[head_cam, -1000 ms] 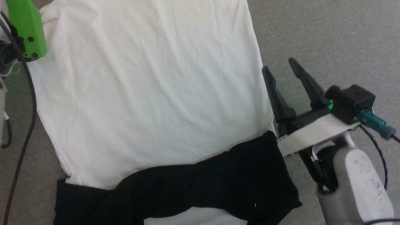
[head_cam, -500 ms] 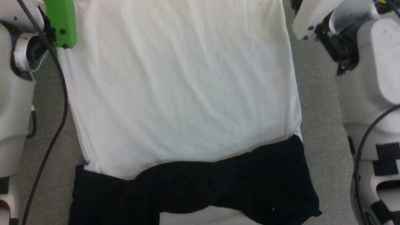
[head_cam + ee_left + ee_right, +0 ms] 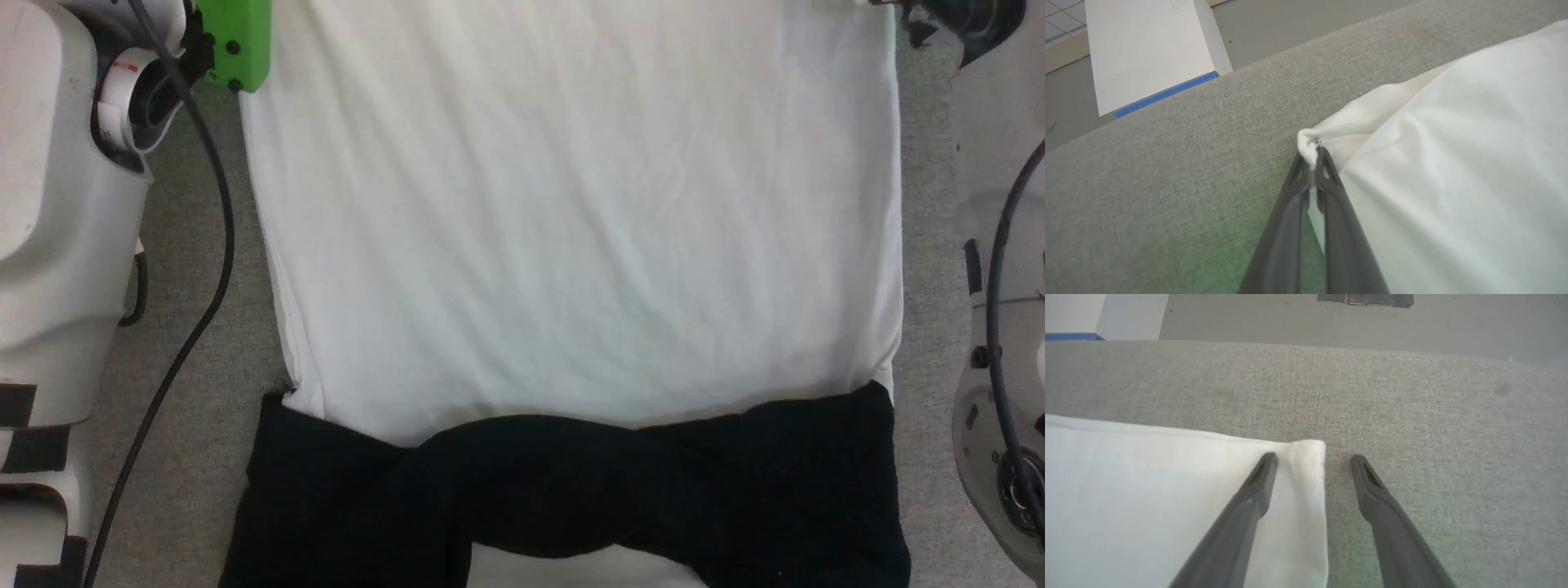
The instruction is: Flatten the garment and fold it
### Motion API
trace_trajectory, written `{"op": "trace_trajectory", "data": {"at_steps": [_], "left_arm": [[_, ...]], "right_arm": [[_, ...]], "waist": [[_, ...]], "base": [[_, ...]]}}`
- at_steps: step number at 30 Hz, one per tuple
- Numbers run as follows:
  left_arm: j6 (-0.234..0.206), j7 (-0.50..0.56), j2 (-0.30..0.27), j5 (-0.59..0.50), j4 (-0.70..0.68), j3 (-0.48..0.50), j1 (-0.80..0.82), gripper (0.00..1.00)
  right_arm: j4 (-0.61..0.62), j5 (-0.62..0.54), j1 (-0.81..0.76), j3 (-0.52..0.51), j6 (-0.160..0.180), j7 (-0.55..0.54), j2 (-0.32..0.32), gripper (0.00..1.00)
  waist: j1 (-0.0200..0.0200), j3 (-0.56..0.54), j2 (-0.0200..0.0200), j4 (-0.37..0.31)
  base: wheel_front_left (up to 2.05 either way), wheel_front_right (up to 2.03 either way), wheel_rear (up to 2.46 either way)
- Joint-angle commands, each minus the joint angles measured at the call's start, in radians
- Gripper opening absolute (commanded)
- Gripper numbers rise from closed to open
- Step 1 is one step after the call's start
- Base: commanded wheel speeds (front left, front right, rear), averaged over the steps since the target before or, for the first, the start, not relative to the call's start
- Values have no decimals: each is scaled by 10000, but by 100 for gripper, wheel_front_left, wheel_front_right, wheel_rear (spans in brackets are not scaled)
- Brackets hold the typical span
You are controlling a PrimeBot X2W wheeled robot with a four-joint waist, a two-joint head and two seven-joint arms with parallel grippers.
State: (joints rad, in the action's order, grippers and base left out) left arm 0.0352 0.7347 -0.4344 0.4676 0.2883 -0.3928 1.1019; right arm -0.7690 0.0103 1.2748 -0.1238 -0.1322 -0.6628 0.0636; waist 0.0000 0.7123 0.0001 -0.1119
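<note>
The garment (image 3: 571, 229) lies spread on a grey fabric surface, white body up, with its black sleeves (image 3: 588, 498) crossed over its near end. In the left wrist view my left gripper (image 3: 1312, 157) is shut on a bunched white corner of the garment (image 3: 1453, 171). The right wrist view has my right gripper (image 3: 1312, 459) open, straddling the other far corner of the garment (image 3: 1306, 457): one finger over the cloth, the other over bare grey fabric. Nothing is held between its fingers.
My pale forearms flank the garment at the left (image 3: 57, 204) and right (image 3: 1000, 286) edges of the head view, with a green part (image 3: 233, 41) and a black cable (image 3: 196, 269) on the left. Beyond the grey surface's far edge are a floor and a white box (image 3: 1147, 49).
The head camera has swung, so the garment sits further right and turned a little in view. My right gripper has left the garment's right side and now stands open over its far right corner.
</note>
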Motion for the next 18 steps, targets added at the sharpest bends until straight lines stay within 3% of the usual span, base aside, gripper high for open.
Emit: {"op": "trace_trajectory", "data": {"at_steps": [1,2,6,18], "left_arm": [[37,-72,-78,-29,206,10,134,0],[49,-122,-82,-33,239,8,163,0],[6,-564,-152,-188,367,49,333,0],[-650,-3181,-279,-908,1091,417,666,0]], "right_arm": [[-233,-141,5,-32,15,-323,-33,15],[-232,-191,52,-36,15,-410,-38,0],[36,-405,202,-46,15,-235,-53,0],[685,-315,408,229,15,2917,-62,0]], "waist": [[0,84,-1,90],[0,90,-1,93],[0,105,-1,82],[0,-349,-1,51]], "base": [[0,0,0],[0,0,0],[0,0,0],[0,0,0]]}}
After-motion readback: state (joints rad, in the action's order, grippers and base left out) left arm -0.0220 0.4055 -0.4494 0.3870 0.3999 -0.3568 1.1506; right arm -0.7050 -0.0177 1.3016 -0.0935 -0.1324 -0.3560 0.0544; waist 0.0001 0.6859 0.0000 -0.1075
